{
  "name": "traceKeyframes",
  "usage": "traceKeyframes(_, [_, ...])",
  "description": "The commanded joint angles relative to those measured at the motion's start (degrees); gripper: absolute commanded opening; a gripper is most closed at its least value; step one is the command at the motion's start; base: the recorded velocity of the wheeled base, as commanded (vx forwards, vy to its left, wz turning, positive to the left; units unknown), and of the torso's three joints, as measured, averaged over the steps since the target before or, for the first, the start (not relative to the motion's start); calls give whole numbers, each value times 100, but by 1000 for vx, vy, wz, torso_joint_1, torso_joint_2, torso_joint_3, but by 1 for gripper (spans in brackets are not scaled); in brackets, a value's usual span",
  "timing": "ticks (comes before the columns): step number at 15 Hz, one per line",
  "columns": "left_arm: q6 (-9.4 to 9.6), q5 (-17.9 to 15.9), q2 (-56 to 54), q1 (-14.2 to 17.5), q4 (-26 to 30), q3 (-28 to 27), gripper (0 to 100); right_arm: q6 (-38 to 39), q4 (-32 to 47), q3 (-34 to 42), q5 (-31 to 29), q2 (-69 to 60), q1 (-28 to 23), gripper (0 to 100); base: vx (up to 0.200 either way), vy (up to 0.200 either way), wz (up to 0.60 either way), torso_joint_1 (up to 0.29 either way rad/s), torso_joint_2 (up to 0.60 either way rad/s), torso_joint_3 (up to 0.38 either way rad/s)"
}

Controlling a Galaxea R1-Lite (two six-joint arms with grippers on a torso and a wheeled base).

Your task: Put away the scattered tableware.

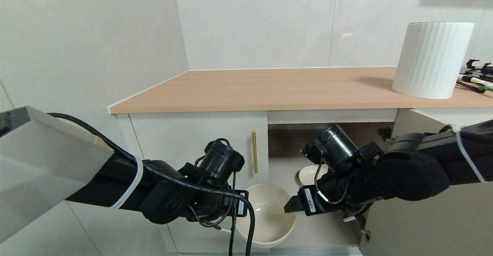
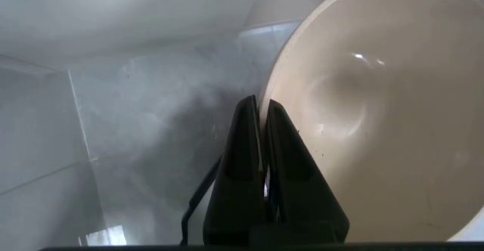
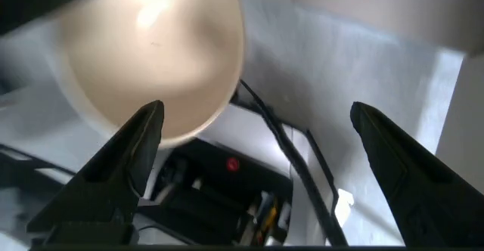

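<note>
A large cream bowl (image 1: 267,213) hangs in front of the open lower cabinet (image 1: 331,140), tilted toward me. My left gripper (image 1: 241,206) is shut on the bowl's left rim; in the left wrist view its fingers (image 2: 246,141) pinch the rim of the bowl (image 2: 378,115). My right gripper (image 1: 292,206) stands open just beside the bowl's right rim, with nothing between its fingers (image 3: 140,141); the bowl (image 3: 151,47) lies beyond them. A smaller cream dish (image 1: 308,174) rests on the cabinet floor, partly hidden by the right arm.
The cabinet's left door is closed, with a gold handle (image 1: 254,157). The right door (image 1: 423,225) swings open under my right arm. On the wooden counter (image 1: 269,88) stand a white ribbed container (image 1: 433,59) and some utensils (image 1: 475,79) at the far right.
</note>
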Motion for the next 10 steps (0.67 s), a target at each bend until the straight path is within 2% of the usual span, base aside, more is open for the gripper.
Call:
traceKeyframes(1, [1,10,-114,-21,1,20,0,25,-36,-175,-139,607,32,100,0,0,0,0,0,0])
traceKeyframes(7, [-8,10,-96,-91,1,20,0,86,-176,-193,-218,686,32,100,0,0,0,0,0,0])
traceKeyframes(8, [-8,10,-96,-91,1,29,0,86,-176,-202,-218,695,32,0,0,0,0,0,0,0])
traceKeyframes(10, [-8,10,-88,-109,1,29,0,95,-185,-202,-218,669,32,0,0,0,0,0,0,0])
